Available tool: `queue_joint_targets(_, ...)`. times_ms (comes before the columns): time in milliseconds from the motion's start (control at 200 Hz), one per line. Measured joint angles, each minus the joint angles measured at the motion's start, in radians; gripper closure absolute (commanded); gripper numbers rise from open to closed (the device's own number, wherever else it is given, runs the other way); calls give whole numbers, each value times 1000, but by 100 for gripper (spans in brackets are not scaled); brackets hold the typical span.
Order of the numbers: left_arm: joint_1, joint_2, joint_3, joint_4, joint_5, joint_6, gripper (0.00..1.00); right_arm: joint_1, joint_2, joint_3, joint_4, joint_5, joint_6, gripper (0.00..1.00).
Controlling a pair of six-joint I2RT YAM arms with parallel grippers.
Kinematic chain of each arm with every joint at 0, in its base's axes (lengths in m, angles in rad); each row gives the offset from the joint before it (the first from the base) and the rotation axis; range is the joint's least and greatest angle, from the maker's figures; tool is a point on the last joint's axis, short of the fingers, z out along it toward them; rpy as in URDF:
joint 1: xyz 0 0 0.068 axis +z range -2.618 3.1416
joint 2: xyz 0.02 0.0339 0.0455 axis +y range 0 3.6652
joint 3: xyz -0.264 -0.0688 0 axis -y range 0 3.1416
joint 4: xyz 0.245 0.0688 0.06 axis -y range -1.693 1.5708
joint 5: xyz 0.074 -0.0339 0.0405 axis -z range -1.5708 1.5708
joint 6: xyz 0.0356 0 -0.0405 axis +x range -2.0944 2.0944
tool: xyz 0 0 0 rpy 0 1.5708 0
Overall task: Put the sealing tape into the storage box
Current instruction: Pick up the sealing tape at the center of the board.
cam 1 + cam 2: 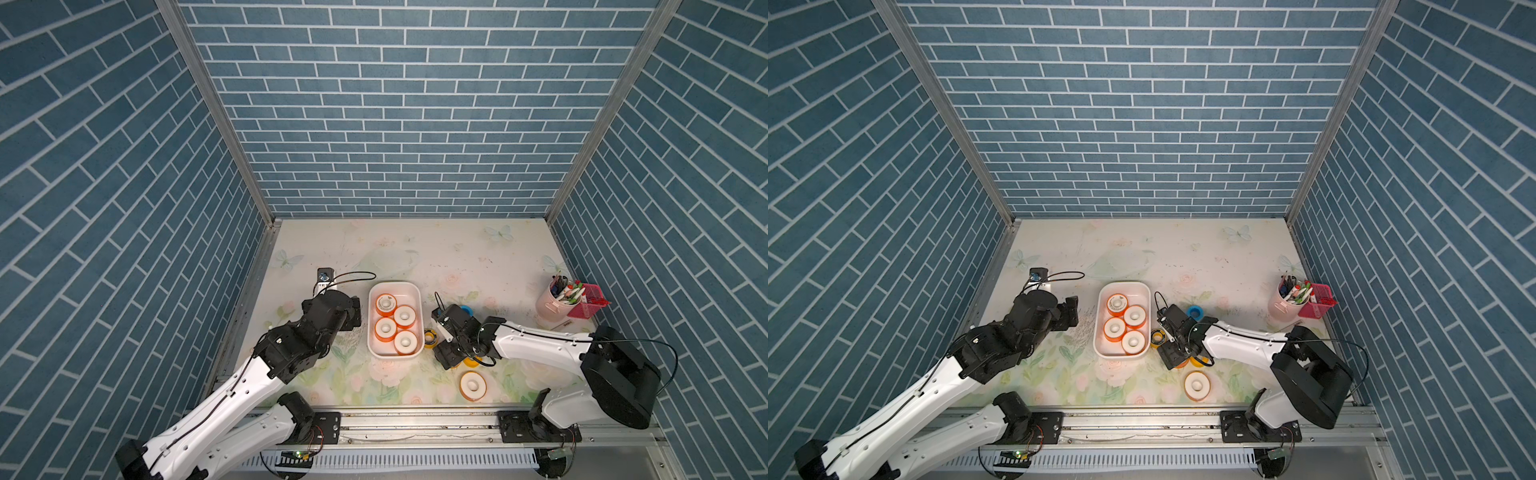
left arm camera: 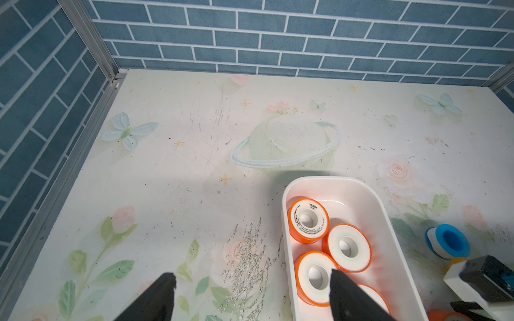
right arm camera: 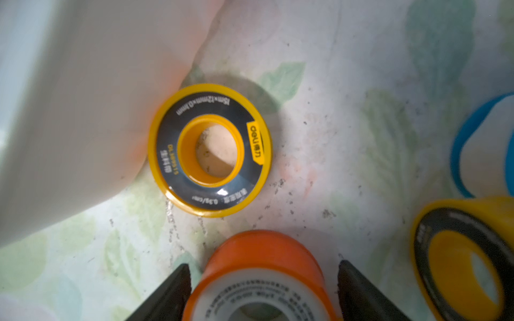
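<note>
Four orange rolls (image 1: 385,305) in storage box (image 1: 405,292), five loose rolls (image 1: 473,385) outside.

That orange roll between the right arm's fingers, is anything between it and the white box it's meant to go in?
Yes: a yellow-black roll lies flat between the orange roll and the storage box, right by its wall. Nothing separates the right gripper from the orange roll.

On counter (image 1: 457,257), centre: storage box (image 1: 405,290), four tape rolls (image 1: 385,329) inside. Just right of it: small roll (image 1: 429,336). Nearer front edge: lone roll (image 1: 473,385). Far right: pen cup (image 1: 555,301), basket (image 1: 590,305) beside it
</note>
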Motion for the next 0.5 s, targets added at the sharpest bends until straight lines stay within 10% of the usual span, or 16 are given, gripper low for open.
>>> queue_joint_targets(500, 3, 2, -2, 1, 7, 2, 10, 48, 0, -3, -11, -1, 5, 19)
